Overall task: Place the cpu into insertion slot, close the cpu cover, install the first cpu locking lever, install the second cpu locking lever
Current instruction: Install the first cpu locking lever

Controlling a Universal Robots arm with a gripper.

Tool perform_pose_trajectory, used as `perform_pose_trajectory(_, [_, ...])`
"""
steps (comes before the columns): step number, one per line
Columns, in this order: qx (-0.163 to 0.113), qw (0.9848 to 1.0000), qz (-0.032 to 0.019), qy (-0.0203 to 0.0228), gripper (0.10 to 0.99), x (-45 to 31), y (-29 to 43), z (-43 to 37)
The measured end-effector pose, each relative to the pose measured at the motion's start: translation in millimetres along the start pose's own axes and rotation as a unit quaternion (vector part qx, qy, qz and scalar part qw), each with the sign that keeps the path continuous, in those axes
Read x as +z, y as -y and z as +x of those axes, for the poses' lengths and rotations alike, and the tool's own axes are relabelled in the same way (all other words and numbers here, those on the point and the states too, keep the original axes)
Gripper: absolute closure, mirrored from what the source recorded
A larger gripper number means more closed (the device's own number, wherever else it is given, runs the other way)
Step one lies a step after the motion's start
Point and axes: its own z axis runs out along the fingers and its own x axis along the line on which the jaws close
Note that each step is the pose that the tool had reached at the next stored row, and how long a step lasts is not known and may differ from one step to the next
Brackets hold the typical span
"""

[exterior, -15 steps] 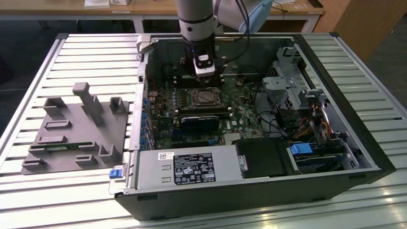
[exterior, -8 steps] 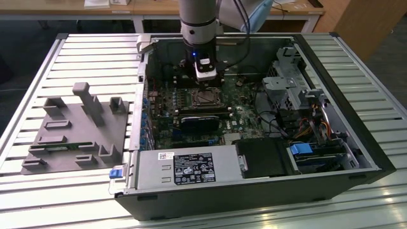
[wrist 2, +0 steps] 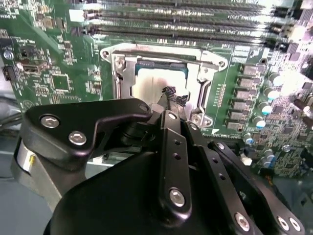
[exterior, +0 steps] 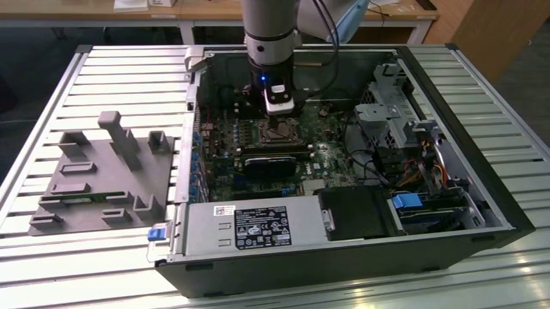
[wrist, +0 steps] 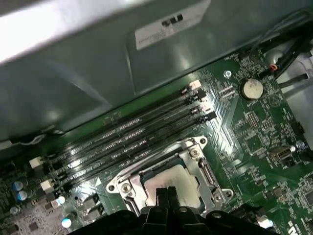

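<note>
Black two-fingered gripper [wrist: 166, 192]: tips pressed together, nothing grasped, poised directly over the pale silver-grey square cpu [wrist: 172, 182]. Cpu is seated in the dark-framed square insertion slot [wrist 2: 128, 73]. Thin silver metal cpu cover [wrist: 194, 155] judged lowered; levers' state undetermined.

cpu [wrist: 171, 182]: pale silver square, flat in insertion slot [wrist: 128, 180] | cpu cover [wrist 2: 205, 81]: closed over it

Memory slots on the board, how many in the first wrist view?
4 memory slots, parallel dark strips side by side: first nearest the grey case wall, second, third, fourth nearest the insertion slot; none seems hidden.
</note>
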Motion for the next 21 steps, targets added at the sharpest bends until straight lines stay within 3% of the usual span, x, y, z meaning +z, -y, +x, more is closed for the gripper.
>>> perform_pose_trajectory(11, [-0.003,1.0000,0.0013,0.0000,0.980,0.0,1.0,-0.6])
perform_pose_trajectory(21, [-0.061,0.9981,-0.0032,-0.0039,0.980,1.2,0.0,-2.4])
